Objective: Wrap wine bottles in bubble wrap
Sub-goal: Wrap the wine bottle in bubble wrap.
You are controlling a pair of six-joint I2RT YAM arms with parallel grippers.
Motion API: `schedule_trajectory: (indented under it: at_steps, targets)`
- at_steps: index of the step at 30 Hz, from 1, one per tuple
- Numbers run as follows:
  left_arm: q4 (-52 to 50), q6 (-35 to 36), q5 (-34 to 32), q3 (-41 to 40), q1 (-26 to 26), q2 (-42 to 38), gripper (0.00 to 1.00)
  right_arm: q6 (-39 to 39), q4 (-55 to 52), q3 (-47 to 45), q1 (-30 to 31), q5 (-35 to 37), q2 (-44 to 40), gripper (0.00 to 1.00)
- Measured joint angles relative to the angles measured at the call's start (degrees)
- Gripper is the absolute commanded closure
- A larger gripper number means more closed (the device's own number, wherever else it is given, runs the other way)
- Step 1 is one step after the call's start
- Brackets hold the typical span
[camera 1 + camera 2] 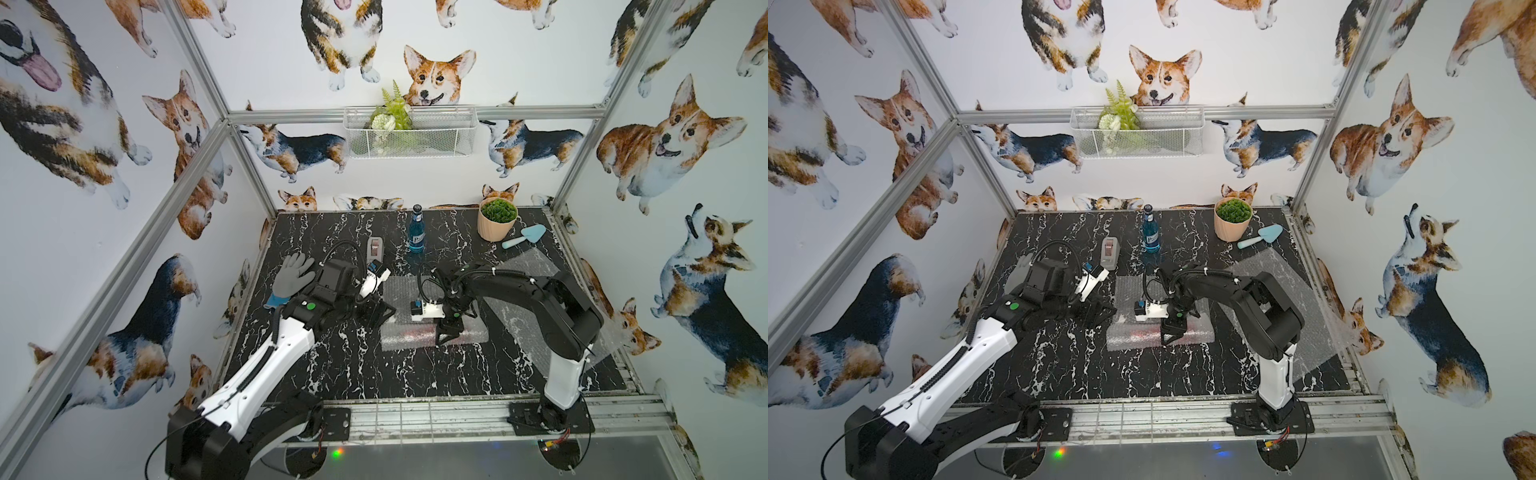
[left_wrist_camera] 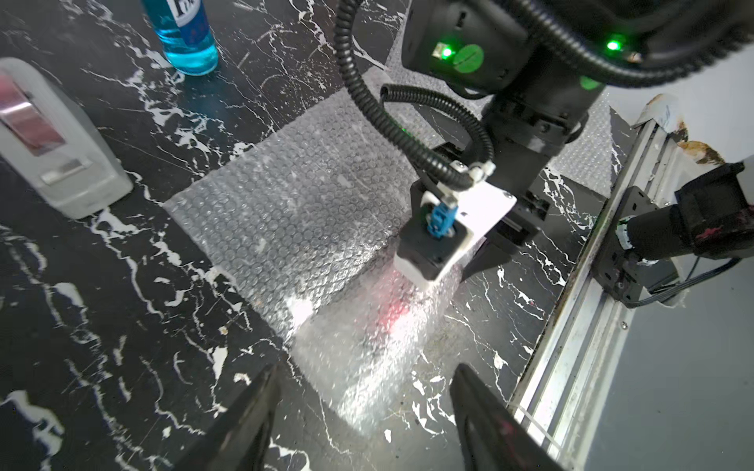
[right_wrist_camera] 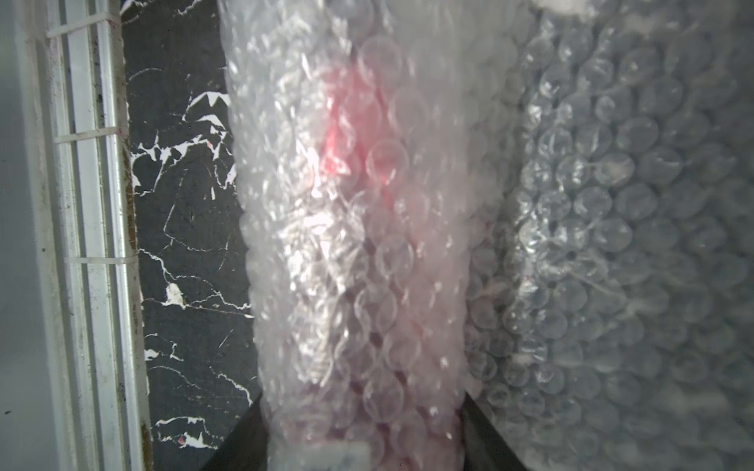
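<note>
Red bottle: lies on its side inside a partly rolled sheet of bubble wrap, at the middle of the desk, towards the front rail. Only a pink glow shows through the film; cap end cannot be told.

Long axis: runs side to side, parallel to the front rail. The unrolled part of the same sheet lies flat on the far side of the roll.

Right fingers: come down from above and straddle the roll across its axis, 1 finger on each long side. The film fills the gap and touches both, so I read this as a grip on the roll; how firm, cannot tell.

Left fingers: wide apart, nothing between them, just beside the roll's left end and pointing along it.

Judgement: the right arm is the nearer and has the roll. Remaining wrap lies away from the robot, so the roll must turn that way.

Blue bottle stands upright at the back, unwrapped. The 2nd sheet lies flat at the right, under the right arm.
</note>
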Motion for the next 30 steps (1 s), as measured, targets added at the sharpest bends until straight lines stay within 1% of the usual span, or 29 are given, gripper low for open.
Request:
schedule_trajectory:
  at_steps: [2,4,7,9,13,15,19,20,21,23,25,30]
  targets:
    - [-0.17,2.71,0.57,-1.64,-0.85,-4.13,0.33,0.04,-2.16,2.19,-0.2,-0.94,1.97,0.46]
    - [-0.79,6.67,2.08,-3.91,-3.06,-7.58,0.34,0.04,-4.87,4.66,-0.2,-1.86,4.04,0.46]
    - [-1.84,12.98,2.82,-5.79,-6.93,-9.11,0.36,0.0,-8.39,8.11,-0.44,-3.39,6.99,0.45]
    - [-1.4,16.74,1.88,-6.47,-10.27,-7.85,0.33,-0.04,-10.03,9.51,-0.7,-4.02,8.2,0.44]
    - [1.57,23.41,-1.84,-9.35,-19.76,-5.31,0.32,-0.2,-12.87,11.89,-1.07,-4.63,10.05,0.42]
    - [3.72,26.21,-3.78,-10.29,-23.19,-2.97,0.31,-0.24,-14.12,13.0,-1.14,-4.98,11.08,0.42]
    - [9.73,32.74,-10.95,-10.71,-29.09,3.76,0.27,-0.39,-16.85,15.54,-1.38,-5.73,13.22,0.41]
    - [11.06,33.9,-12.15,-10.71,-29.68,4.98,0.27,-0.42,-17.46,16.11,-1.42,-5.84,13.68,0.41]
    - [13.84,35.76,-14.71,-10.64,-30.23,7.28,0.26,-0.42,-18.08,16.7,-1.42,-6.03,14.16,0.42]
    - [16.28,37.68,-16.9,-10.08,-30.86,10.34,0.26,-0.44,-19.04,17.57,-1.44,-6.25,14.91,0.42]
    - [19.69,39.12,-18.12,-9.42,-31.41,14.01,0.26,-0.44,-19.93,18.47,-1.57,-6.67,15.63,0.41]
    - [25.99,40.28,-21.18,-9.49,-31.3,19.5,0.25,-0.81,-21.31,19.67,-1.84,-7.06,16.59,0.4]
